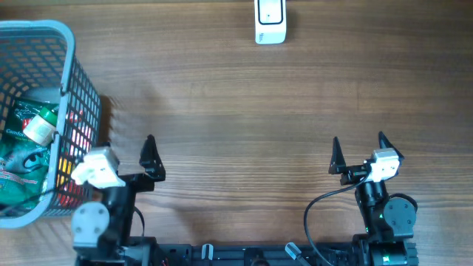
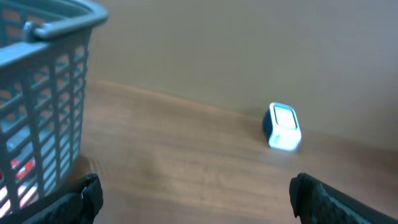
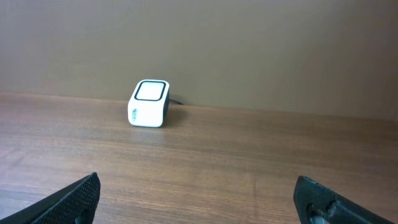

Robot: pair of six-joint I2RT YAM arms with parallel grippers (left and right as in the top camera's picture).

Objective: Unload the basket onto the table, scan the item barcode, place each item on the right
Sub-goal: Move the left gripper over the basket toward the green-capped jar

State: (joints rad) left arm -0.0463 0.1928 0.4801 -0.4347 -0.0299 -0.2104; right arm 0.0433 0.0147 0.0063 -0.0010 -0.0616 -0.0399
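**Two wide-open grippers, no item in hand yet**

Left gripper: jaws spread fully, empty, moving just beside the blue mesh basket. Right gripper: equally wide, equally empty, well apart from the left at the other end of the near edge of the table.

Likely hazards, judged from this layout:
- Catching a finger on the basket wall or rim during the reach in, then tipping or dragging the basket.
- Closing on crowded goods, with the green packet and the white-capped bottle packed against other wrappers inside, and so lifting two things or losing a slippery one.
- Presenting the item with its barcode turned away from the scanner, set at the far table edge, window facing up, well apart from both arms.

No barcode legible on any item here.

Pose: both arms folded low over their bases, fingers pointing toward the far edge, touching no object. Left wrist view slightly skewed, basket wall at its left, scanner ahead to the right. Right wrist view nearly square to the scanner.
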